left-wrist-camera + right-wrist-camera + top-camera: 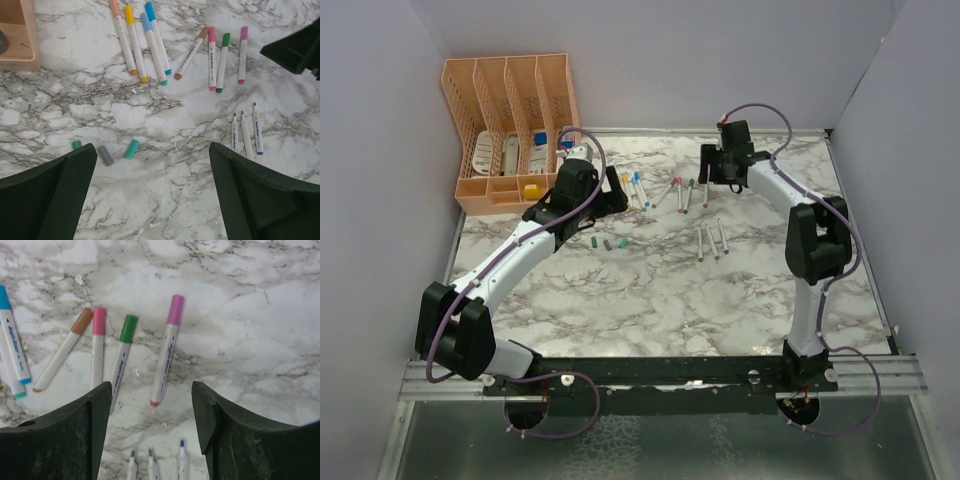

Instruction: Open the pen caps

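3 pen caps (105, 155) lie flat, slanting differently; left hand (152, 150) and right hand (151, 387) gape empty.

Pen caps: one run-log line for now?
left gripper: open, empty | right gripper: open, empty | loose caps: three | uncapped pens: three | capped pens: eight

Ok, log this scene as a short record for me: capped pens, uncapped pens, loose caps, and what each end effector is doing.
capped pens: eight, lying in two fanned groups of four
uncapped pens: three, side by side, apart from the capped ones
loose caps: three in a row on the table, green, grey and teal
left end effector: open, holding nothing, near the loose caps
right end effector: open, holding nothing, over the brown, pink, green and purple capped group
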